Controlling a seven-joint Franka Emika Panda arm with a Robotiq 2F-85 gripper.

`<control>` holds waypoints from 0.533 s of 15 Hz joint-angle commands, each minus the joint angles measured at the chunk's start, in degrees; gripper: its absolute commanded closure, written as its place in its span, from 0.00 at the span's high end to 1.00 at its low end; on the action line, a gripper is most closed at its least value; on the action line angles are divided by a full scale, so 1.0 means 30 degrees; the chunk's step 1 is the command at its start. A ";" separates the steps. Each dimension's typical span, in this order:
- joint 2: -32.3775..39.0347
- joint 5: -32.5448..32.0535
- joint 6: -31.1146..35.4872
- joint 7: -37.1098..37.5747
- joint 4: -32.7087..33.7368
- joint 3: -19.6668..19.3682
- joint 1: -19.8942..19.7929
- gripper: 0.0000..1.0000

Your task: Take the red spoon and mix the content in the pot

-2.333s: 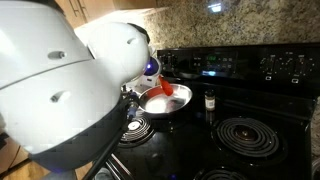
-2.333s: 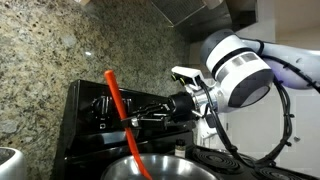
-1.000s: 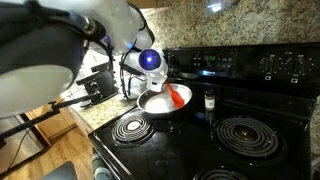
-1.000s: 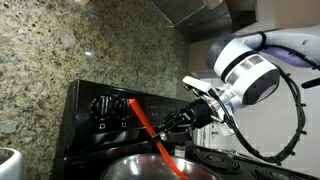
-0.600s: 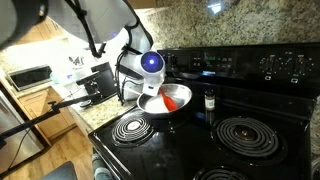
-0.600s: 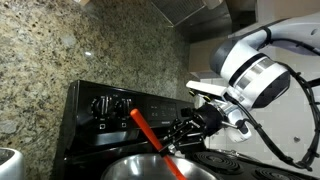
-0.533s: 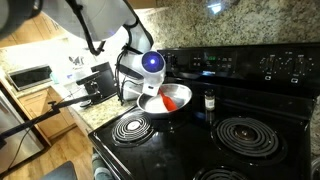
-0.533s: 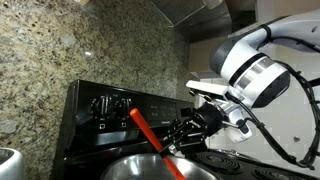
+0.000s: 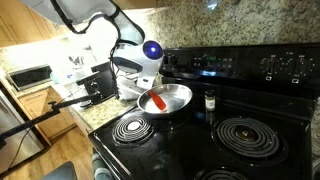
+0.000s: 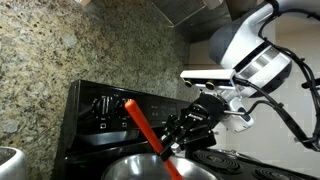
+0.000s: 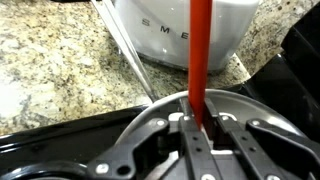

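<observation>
Red spoon (image 10: 143, 128): slim, red-orange, tilted. Its lower end sits inside the pot (image 9: 178, 94) and its upper end leans toward the granite backsplash (image 10: 50, 60).
Pot: shallow, shiny silver, on the black stove (image 9: 255, 100) behind a front coil burner (image 9: 132, 127).
Tool (image 10: 171, 150): jaws narrow, clamped on the spoon's lower shaft just above the pot.
Shaker jar (image 9: 209, 101): small, dark, upright near the pot.
White appliance (image 11: 180, 30): on the granite counter (image 11: 60, 80) beside the stove.

jar (image 9: 209, 101) beside pot (image 9: 181, 95) (panel (image 9: 240, 63) behind)
</observation>
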 commanded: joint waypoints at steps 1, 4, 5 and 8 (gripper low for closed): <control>-0.0858 -0.0067 -0.2348 0.1707 0.0252 -0.2581 0.2556 0.04; -0.0717 0.0083 -0.3219 0.2181 0.0861 -0.3588 0.3678 0.04; -0.0641 0.0184 -0.3505 0.2265 0.1101 -0.3785 0.3892 0.04; -0.0296 0.0356 -0.4478 0.2318 0.1812 -0.4107 0.4210 0.04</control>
